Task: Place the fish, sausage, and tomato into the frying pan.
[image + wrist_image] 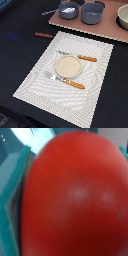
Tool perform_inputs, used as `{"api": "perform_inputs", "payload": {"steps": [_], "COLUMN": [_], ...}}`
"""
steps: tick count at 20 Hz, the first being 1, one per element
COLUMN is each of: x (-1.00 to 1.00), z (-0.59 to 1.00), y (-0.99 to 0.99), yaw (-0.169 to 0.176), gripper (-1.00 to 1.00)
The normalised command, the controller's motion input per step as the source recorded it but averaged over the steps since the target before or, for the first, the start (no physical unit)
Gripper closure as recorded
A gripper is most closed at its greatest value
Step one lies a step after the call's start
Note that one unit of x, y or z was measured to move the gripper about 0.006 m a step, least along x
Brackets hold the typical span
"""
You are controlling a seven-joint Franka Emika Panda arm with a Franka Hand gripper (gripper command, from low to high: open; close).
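We are seeing the tomato (75, 193) filling the wrist view, so we judge our gripper is clamped on it, though the jaws are hidden. In the exterior view the fish (68, 9) is lying in the frying pan (68, 11), while the sausage (43, 35) is waiting on the dark table, well apart, beside the placemat (35, 80). 1 of 3 looks done.

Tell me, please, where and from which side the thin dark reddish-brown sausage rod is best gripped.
Grip the thin dark reddish-brown sausage at its middle, coming straight down from above, jaws closing across its narrow width. It lies flat on the dark table, apart from the striped placemat, so a top approach probably suits best.
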Motion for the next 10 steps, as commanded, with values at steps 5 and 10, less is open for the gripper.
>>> {"api": "perform_inputs", "payload": {"steps": [5,10], "x": [0.16,0.15], "z": [-0.06,-0.04], "y": [0.48,0.44], "yaw": [0.000,0.000], "gripper": [-1.00,-1.00]}}
